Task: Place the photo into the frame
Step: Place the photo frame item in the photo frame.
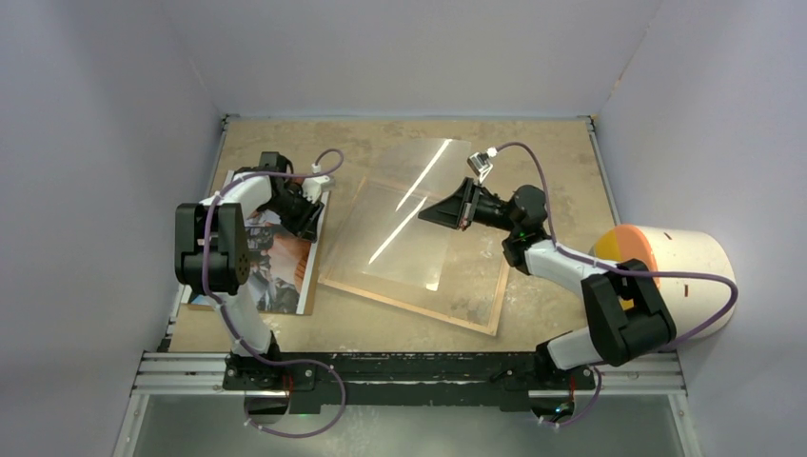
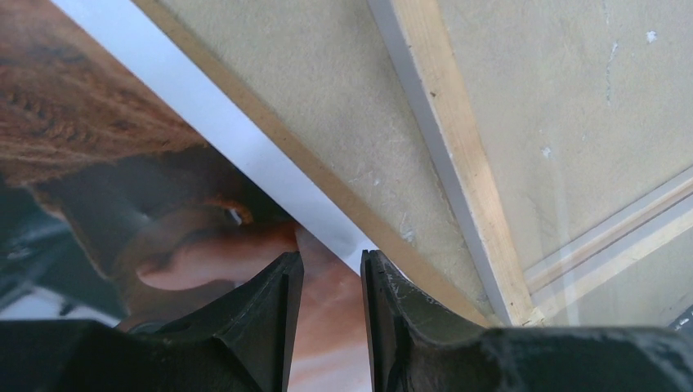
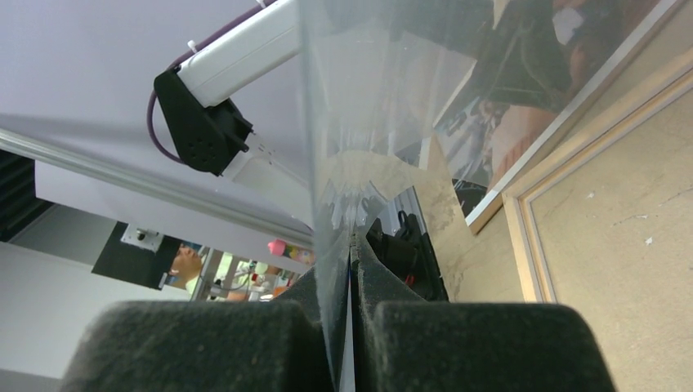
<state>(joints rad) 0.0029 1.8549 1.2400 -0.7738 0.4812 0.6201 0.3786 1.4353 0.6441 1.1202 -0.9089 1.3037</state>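
Frame (image 1: pixel 407 307) flat at mid-bench (image 1: pixel 552 152), wood-coloured face up. Photo (image 1: pixel 281 271) flat just left of it, resting on a brown board (image 1: pixel 310 276) near the bench's left edge. Left fingers (image 2: pixel 331 265) stand slightly apart over the photo's white border, nothing pinched. Right fingers (image 3: pixel 351 245) clamp the edge of a clear sheet (image 1: pixel 409 219), which is tilted above the frame.

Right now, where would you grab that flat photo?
Take the photo by its white-bordered edge facing the frame, from above with the left fingers: it lies flat, so probably only a thin edge can be pinched.
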